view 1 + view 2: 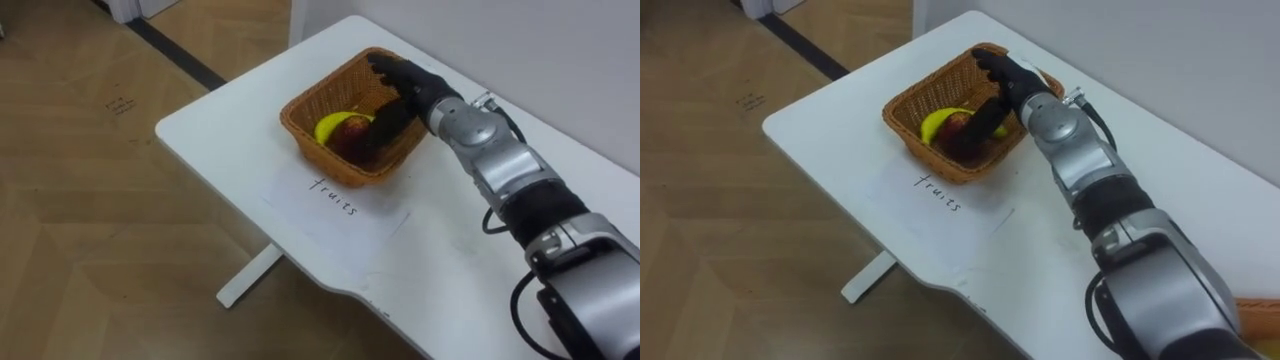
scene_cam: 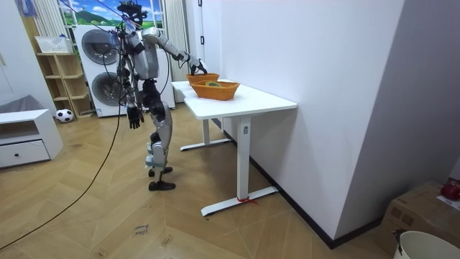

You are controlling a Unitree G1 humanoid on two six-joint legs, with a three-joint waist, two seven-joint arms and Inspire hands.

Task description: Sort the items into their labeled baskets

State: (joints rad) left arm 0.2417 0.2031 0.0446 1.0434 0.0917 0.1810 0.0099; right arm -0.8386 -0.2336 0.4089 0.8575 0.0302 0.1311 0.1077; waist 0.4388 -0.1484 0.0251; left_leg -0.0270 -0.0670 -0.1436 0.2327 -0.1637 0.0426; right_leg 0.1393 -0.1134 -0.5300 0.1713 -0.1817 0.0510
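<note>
- Left hand [image 2: 134, 116]: in the room view it hangs idle by the robot's hip, well apart from the table. It is too small there to tell whether it is open or closed. The robot stands at the table's side, on the room view's left.
- Table [image 1: 230, 130]: white, with the basket set near its corner, within the right arm's reach.
- Label [image 1: 332, 196]: a sheet lying flat just in front of the basket. A handwritten word on it is there to show which basket this is.
- Basket [image 1: 322, 152]: wicker and upright, open to the hand from above.
- Banana [image 1: 328, 125]: inside the basket, towards its left wall.
- Apple [image 1: 350, 138]: red, inside the basket, touching the banana on its right. Both fruits lie where the task wants them.
- Right hand [image 1: 405, 88]: it reaches over the right rim and down into the basket.
  - Its fingers [image 1: 386, 120] are stretched fairly straight and spread from the thumb.
  - They point sideways across the basket by its far rim, only the thumb reaching down to the apple, and are not wrapped round it.
  - I judge this a placing or letting-go step rather than a pick.
- Nearer basket [image 2: 215, 91] and farther basket [image 2: 203, 78]: in the room view they stand close together, and the raised arm ends above them. I cannot tell from there which one holds the fruit.
</note>
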